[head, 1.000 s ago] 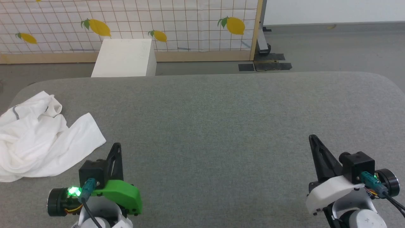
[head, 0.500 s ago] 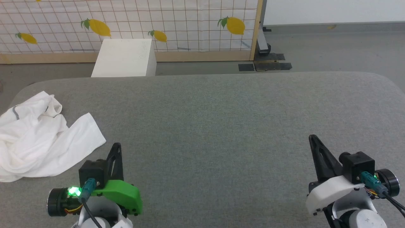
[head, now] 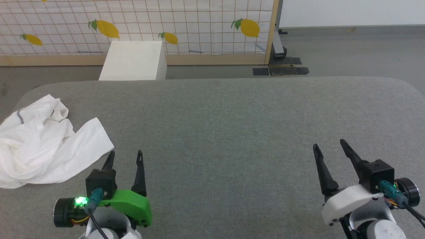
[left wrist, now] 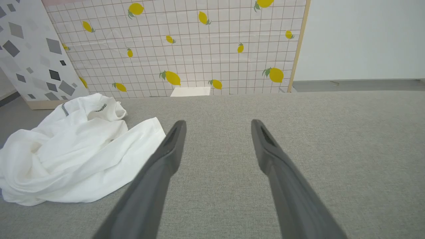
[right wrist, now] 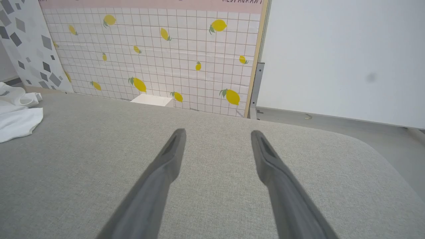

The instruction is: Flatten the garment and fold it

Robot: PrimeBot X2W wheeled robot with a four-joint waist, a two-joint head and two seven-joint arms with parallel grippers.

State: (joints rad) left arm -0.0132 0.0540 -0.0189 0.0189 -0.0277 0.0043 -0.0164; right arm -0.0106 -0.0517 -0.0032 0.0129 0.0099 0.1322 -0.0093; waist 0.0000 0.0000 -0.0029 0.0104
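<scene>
Garment lies crumpled beside left jaws, far from right jaws; both gape empty.

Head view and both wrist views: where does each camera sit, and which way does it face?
Head view: on the head, facing forward and down at the grey table; left pincer and right pincer show at the bottom.
Left wrist view: on the left wrist, low, facing along its open fingers; shirt to their left.
Right wrist view: on the right wrist, facing along its own fingers toward the lemon screen.
Shared: all show the shirt.
</scene>
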